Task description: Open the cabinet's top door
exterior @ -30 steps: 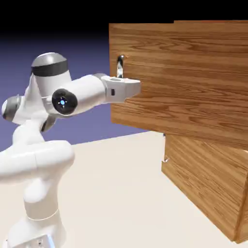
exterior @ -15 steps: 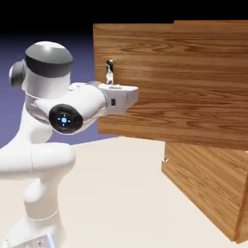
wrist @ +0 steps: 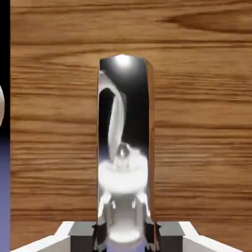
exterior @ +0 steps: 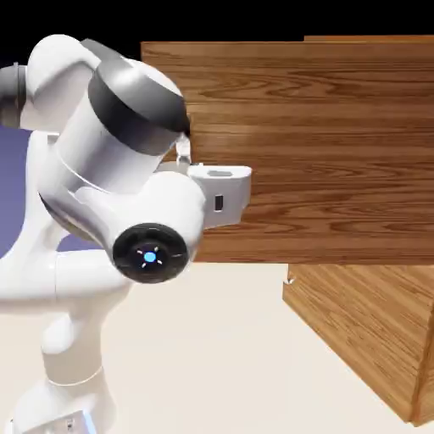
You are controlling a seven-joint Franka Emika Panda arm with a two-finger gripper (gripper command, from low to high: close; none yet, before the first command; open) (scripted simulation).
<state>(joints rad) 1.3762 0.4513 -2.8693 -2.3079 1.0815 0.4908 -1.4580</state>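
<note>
The cabinet of brown wood grain stands at the exterior view's right. Its top door is swung out wide, its free edge reaching left to the arm. A sliver of the silver bar handle shows above the white hand; the arm's wrist hides the rest. In the hand view the handle stands upright and large in the middle, mirroring the hand, with wood behind it. My gripper is shut on the handle, and a grey fingertip presses each side of the bar.
The lower door is closed, its small handle at its upper left corner. The arm's large elbow joint fills the exterior view's left. The beige table runs below the open door.
The top door has swung further open, its handle edge moving toward the exterior view's left. The arm has drawn back with it and now looms larger in view.
</note>
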